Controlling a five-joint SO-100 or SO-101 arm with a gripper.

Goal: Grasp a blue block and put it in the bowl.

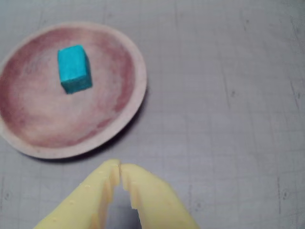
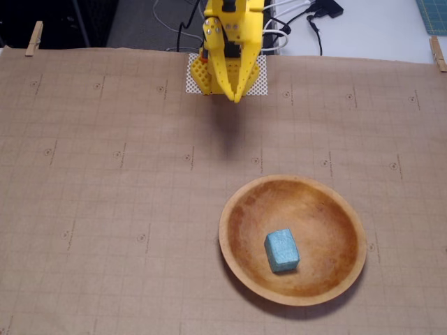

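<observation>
Over gridded paper, empty touching jaws; blue block in bowl.

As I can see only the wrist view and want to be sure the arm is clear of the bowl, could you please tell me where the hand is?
Observer: In the fixed view the hand hangs shut near the table's far edge, over a white perforated mat, well apart from the bowl.
Operator: Thank you. Is anything else loose on the table?
Observer: I see only the blue block lying in the bowl; nothing else loose shows on the brown paper.
Operator: What holds that paper down?
Observer: A wooden clothespin clips each far corner.
</observation>
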